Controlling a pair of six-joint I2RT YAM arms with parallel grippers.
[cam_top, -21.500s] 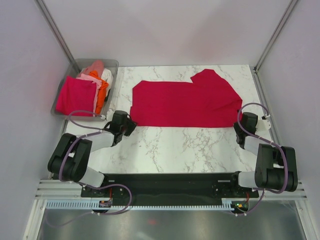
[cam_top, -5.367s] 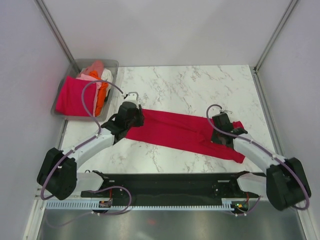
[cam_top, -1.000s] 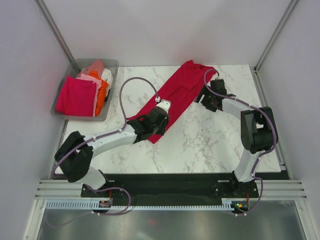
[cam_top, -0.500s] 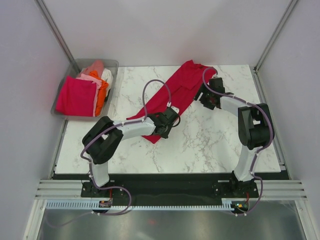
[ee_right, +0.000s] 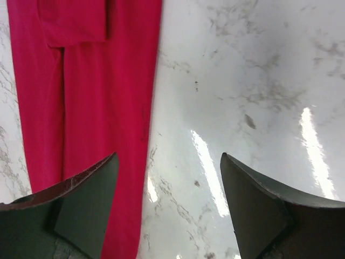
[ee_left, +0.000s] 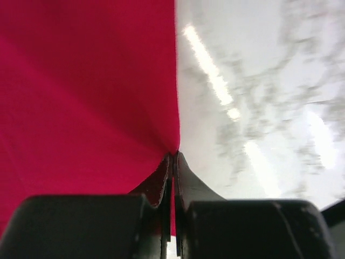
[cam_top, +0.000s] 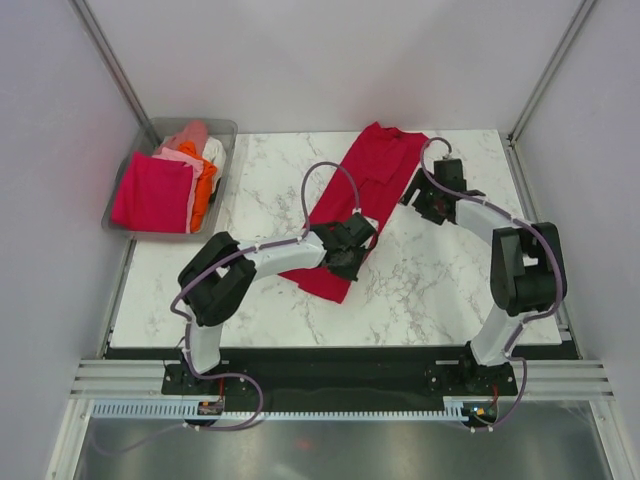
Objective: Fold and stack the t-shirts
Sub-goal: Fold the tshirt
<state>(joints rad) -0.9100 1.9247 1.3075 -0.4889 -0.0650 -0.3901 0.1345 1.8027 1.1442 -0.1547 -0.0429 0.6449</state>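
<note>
A crimson red t-shirt (cam_top: 362, 178), folded into a long narrow strip, lies slantwise on the marble table (cam_top: 450, 285) from the back middle towards the front. My left gripper (cam_top: 357, 240) is shut on the strip's right edge near its front end. In the left wrist view a sliver of the red cloth (ee_left: 81, 81) shows pinched between the left gripper (ee_left: 173, 162) jaws. My right gripper (cam_top: 416, 197) stands open just right of the strip's upper part. In the right wrist view the right gripper (ee_right: 168, 164) holds nothing, with the shirt (ee_right: 86, 86) under its left finger.
A clear grey bin (cam_top: 120, 222) stands at the table's back left corner. It holds a magenta-pink shirt (cam_top: 152, 192), an orange one (cam_top: 205, 180), a pale pink one (cam_top: 187, 135) and a white one (cam_top: 214, 150). Metal posts and pale walls close in the sides.
My left gripper has shut on the red shirt's right edge and moved right, swinging the strip's front end rightward. The right gripper has drawn slightly right, off the cloth.
</note>
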